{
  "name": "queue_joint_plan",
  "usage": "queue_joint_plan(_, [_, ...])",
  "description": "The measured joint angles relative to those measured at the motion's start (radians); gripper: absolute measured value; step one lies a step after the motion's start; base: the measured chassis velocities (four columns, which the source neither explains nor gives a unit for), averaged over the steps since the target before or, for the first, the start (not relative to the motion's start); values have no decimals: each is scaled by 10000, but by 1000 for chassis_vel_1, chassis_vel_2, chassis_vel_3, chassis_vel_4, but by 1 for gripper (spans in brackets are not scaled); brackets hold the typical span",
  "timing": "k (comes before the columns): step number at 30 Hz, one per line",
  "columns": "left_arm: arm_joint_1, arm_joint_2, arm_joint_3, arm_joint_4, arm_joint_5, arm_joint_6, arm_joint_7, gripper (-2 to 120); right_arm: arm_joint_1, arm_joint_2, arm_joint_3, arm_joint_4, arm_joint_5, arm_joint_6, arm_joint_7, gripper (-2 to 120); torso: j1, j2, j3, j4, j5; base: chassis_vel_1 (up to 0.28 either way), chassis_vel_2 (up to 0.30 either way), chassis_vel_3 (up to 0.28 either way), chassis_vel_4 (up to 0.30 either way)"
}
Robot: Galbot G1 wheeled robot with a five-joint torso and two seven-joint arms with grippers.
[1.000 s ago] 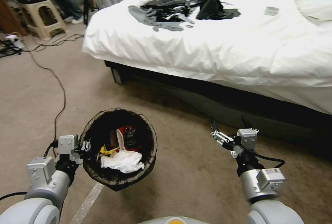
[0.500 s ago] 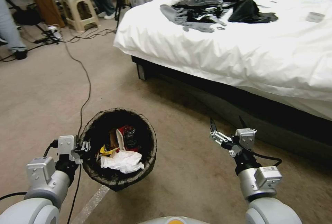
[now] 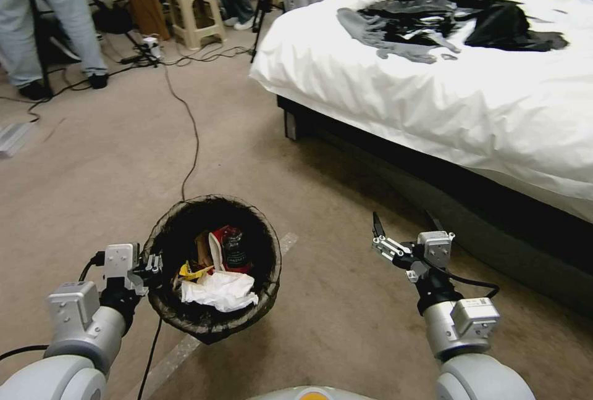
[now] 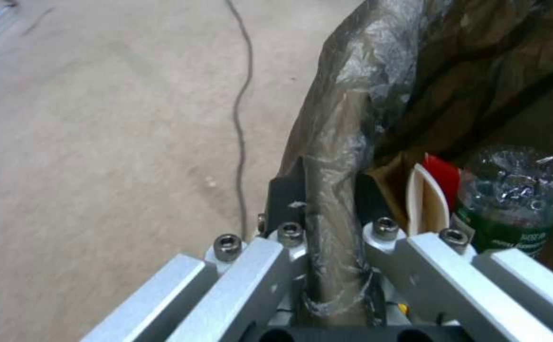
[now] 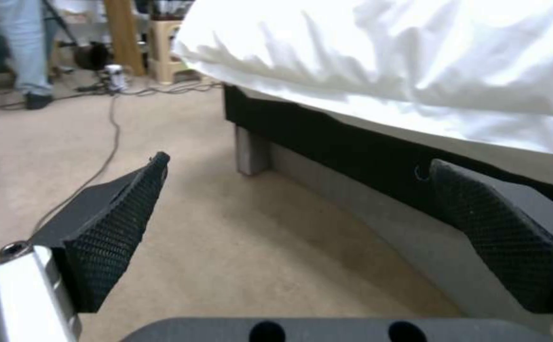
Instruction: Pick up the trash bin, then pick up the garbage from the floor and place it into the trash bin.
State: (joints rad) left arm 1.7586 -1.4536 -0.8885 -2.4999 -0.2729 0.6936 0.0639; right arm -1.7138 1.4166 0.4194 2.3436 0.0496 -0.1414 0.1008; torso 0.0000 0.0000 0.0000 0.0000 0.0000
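Note:
The trash bin (image 3: 162,227), lined with a dark bag, hangs low on my left side above the carpet. My left gripper (image 3: 151,262) is shut on its left rim, and the left wrist view shows the fingers (image 4: 285,190) pinching the bag-covered rim (image 4: 336,137). Garbage lies inside the bin: crumpled white paper (image 3: 217,289), a red-and-white carton (image 3: 216,244), a plastic bottle (image 3: 233,250) and a yellow wrapper (image 3: 188,271). My right gripper (image 3: 404,222) is open and holds nothing, hovering over the carpet close to the bed; its pads (image 5: 115,223) stand wide apart.
A bed (image 3: 432,85) with a white sheet and dark clothes (image 3: 432,23) fills the right side, its dark base close to my right arm. A black cable (image 3: 193,134) crosses the carpet toward the bin. A stool (image 3: 194,11) and a person's legs (image 3: 55,23) stand far left.
The whole scene has slid to the right in the head view, so the camera has turned left. Both arms and the held bin keep their places relative to me.

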Motion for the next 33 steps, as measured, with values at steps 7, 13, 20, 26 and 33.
queue_joint_plan(7, [-10,-15,1,0,-23,0,-16,1,11,-43,-6,-8,-1,1,0,100,1,0,0,1,0,87,78,82,91])
queue_joint_plan(13, [-37,-45,0,0,-40,1,-30,1,37,-82,-18,-33,-3,2,-2,100,0,0,0,-1,0,83,87,80,78])
queue_joint_plan(20, [-71,-73,-23,0,-67,0,-41,1,52,-162,-35,-58,-10,-39,-21,100,0,0,0,0,0,88,90,98,82])
queue_joint_plan(26, [-120,-83,-20,0,-73,1,-41,1,38,-168,-66,-61,-42,-99,-33,100,0,0,0,0,1,89,88,87,91])
queue_joint_plan(33, [-133,-86,-20,0,-99,1,-42,1,29,-176,-68,-31,-51,-110,-36,100,1,0,0,0,1,93,88,80,95])
